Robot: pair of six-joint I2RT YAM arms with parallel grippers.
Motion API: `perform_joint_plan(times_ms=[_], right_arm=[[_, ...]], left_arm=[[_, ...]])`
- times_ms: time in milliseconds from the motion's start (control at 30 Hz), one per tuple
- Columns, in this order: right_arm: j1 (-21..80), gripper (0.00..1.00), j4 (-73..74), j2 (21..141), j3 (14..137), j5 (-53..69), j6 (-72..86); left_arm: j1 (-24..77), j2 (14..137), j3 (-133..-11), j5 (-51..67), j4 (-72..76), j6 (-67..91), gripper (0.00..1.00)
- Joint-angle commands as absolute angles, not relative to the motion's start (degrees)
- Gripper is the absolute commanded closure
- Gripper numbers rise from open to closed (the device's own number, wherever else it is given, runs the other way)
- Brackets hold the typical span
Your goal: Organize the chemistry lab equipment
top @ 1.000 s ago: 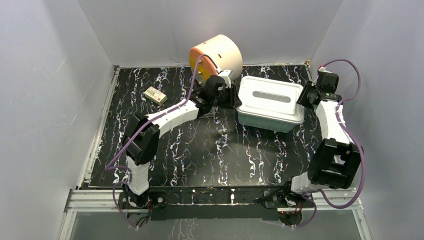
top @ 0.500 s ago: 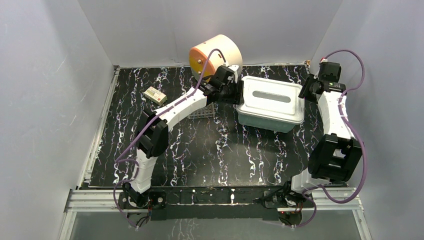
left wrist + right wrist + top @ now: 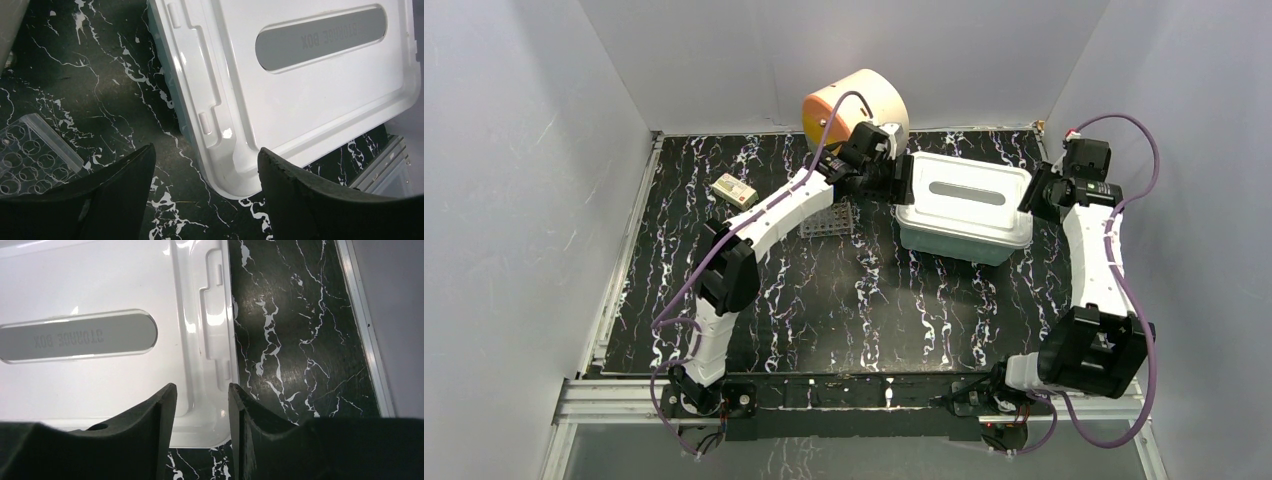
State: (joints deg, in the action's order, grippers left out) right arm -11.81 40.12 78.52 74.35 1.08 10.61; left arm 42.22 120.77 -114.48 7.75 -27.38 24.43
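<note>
Left wrist view
Left fingers (image 3: 137, 170): spread wide with nothing between them, hanging over the near left corner of the white lid (image 3: 310, 115).
Tube rack (image 3: 30, 155): clear, its rows of round holes empty, flat on the black marbled worktop (image 3: 125, 100), left of the lid and apart from it.
Lid: grey oval inset with raised lettering, seated on its tub.

Right wrist view
Right fingers (image 3: 165, 405): a narrow gap between them and nothing in it. They are above the right edge of the lid, over its latch notch.
Worktop: bare marbled strip to the right, running to a metal rail.

Top view
Left arm: stretched far across, with its fingers at the left end of the teal tub (image 3: 954, 243).
Right arm: reaching up the right side, with its fingers at the tub's right end.
Tube rack: beside the left forearm, left of the tub and near the round cabinet (image 3: 864, 105).
Small box (image 3: 735, 191): cream, alone at the far left, well apart from the rack.
</note>
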Motion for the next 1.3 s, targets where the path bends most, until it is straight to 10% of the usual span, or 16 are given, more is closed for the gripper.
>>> perform_joint_plan(times_ms=[0,500,1267], right_arm=[[-11.60,0.50,41.96,76.10,72.00,0.81,12.03],[-11.62,0.68,40.96,75.43,62.75,0.33,12.95],[-11.67,0.64,44.32,77.18,80.21,-2.84,13.10]], left_arm=[[42.10,117.34,-112.72,10.74,-28.58,25.05,0.34],[42.10,116.17,-103.93,9.05,-29.06,24.97,0.76],[41.41,121.85,-125.04,9.30,-36.06,24.21,0.61]])
